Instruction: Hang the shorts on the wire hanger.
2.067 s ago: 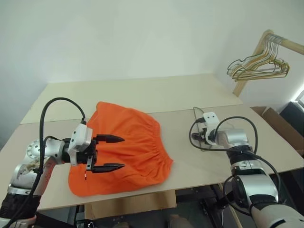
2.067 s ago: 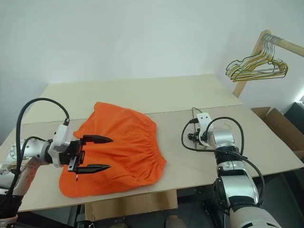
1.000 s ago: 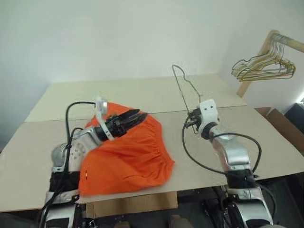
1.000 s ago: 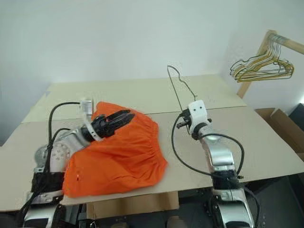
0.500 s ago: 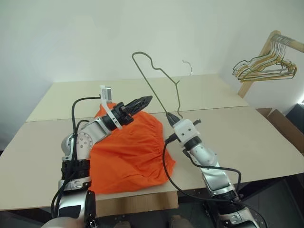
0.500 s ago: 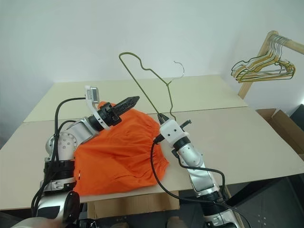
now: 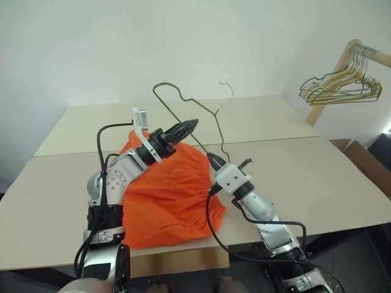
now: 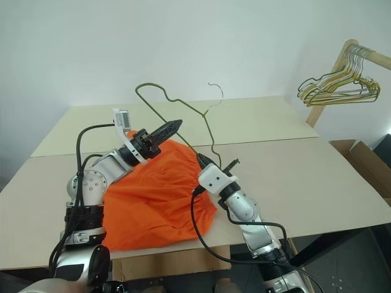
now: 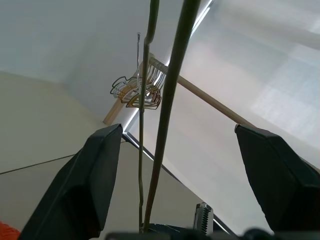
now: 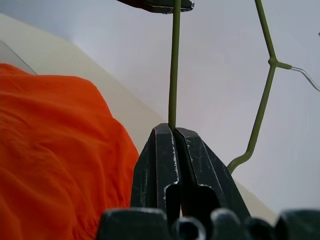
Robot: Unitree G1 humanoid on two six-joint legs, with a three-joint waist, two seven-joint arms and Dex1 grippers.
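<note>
The wire hanger was held up in the air above the middle of the table, pinched by its straight bottom wire in the right gripper, whose jaws were closed tight on it. The hook was pointed away from the robot toward the far edge. The left gripper was raised next to the hanger; in the left wrist view the hanger wire was seen running between its two fingers, which stood apart and were not clamped on anything. The shorts were left lying in a loose heap on the table, toward the left half and reaching the near edge, with the gathered waistband turned toward the right arm. The fabric was judged light, soft and floppy, likely to sag and slide off thin wire, so the waistband or a leg hem was judged the best place to be taken hold of. The hanger was judged thin, springy and easily twisted in a pinch. A bunch of other hangers was hung on a wooden rail past the far right corner.
</note>
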